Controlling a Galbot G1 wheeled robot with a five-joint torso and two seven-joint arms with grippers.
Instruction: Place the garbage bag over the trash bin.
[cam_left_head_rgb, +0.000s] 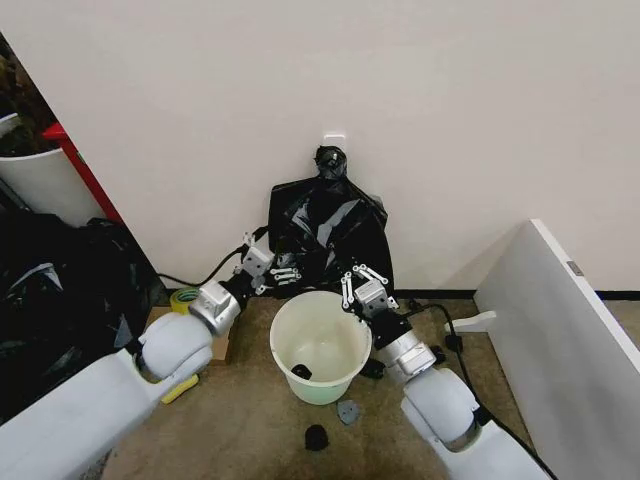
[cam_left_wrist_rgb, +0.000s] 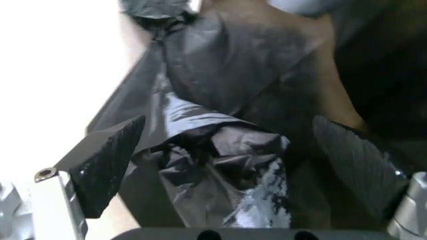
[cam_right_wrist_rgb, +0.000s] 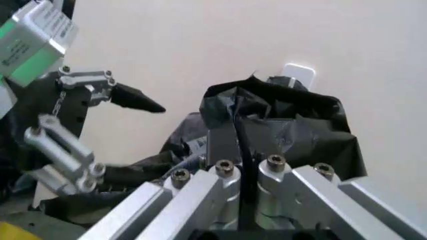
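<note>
The right end effector (cam_right_wrist_rgb: 238, 150) has its two pads pressed together, with a thin fold of the black garbage bag (cam_right_wrist_rgb: 287, 130) between them. The bag hangs crinkled before the pale wall (cam_right_wrist_rgb: 200, 45). The left end effector (cam_right_wrist_rgb: 100, 125) is beside it, fingers spread apart.

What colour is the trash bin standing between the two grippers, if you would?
White; the trash bin shows best in the head view.
</note>
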